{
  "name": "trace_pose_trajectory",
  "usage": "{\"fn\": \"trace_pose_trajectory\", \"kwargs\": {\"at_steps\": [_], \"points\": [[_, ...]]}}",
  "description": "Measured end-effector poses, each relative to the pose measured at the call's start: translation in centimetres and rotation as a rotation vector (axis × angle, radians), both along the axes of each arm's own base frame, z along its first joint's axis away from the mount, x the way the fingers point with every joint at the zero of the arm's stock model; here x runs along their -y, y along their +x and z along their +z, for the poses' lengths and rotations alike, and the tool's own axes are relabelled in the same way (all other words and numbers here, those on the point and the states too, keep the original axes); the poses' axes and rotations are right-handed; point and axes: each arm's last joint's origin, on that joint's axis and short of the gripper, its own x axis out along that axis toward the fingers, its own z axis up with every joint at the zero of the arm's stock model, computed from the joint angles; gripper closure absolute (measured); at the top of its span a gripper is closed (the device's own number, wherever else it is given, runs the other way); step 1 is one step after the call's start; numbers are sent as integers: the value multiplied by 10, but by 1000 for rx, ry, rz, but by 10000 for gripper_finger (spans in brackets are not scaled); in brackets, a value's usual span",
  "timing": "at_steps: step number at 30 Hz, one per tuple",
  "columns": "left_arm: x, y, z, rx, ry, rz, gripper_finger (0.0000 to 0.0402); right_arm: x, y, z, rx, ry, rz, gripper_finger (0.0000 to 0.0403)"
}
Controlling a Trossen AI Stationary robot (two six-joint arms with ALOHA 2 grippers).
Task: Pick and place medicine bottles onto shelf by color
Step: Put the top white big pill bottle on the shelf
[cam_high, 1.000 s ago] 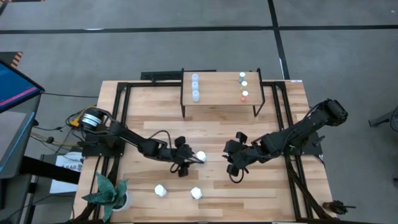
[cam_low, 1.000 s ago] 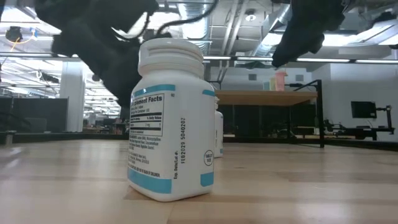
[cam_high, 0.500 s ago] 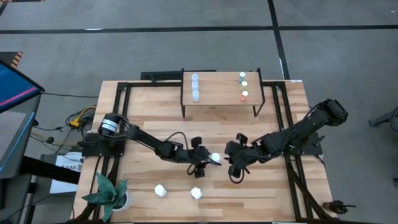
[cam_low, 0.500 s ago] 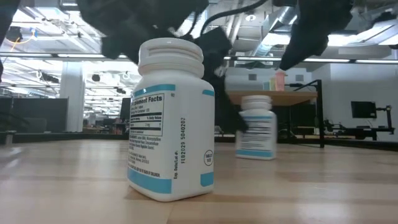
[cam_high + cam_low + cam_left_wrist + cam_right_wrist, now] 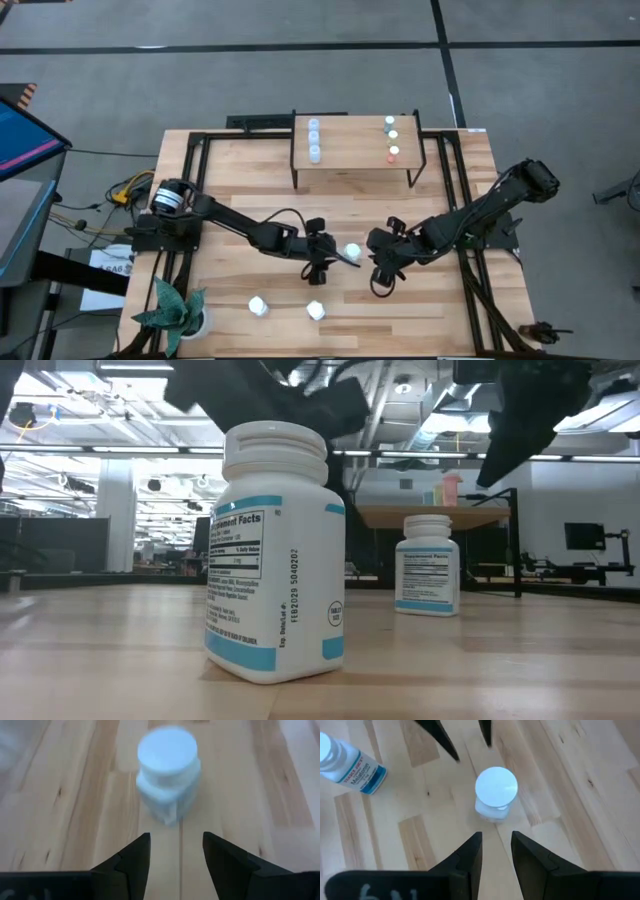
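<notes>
Handover step, mid-bench. White bottle (image 5: 352, 251) upright on bench (image 5: 240, 190), between left gripper (image 5: 329, 259) and right gripper (image 5: 378, 262); both spread, neither touching it. Shelf (image 5: 350, 145) at far edge. Next, I judge: right gripper closes round bottle, lifts toward shelf.

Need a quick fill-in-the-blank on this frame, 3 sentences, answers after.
1. The white bottle stands on the table between the left hand and the ____ hand.
2. The left hand's fingers are ____, with nothing between them.
3. On the shelf, the pale-blue-capped bottles number ____.

Missing words: right; open; three
</notes>
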Motion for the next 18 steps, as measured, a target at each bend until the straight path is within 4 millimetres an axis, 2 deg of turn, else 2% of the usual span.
{"fn": "trace_pose_trajectory", "kwargs": {"at_steps": [4,10,18], "points": [[2,-14,20,-37,-4,4,232,0,0,0,2,1,-2,276],[3,-34,32,-145,23,-1,232,0,1,0,9,3,-2,276],[1,-56,41,-256,55,80,232,2,2,1,9,-16,20,276]]}}
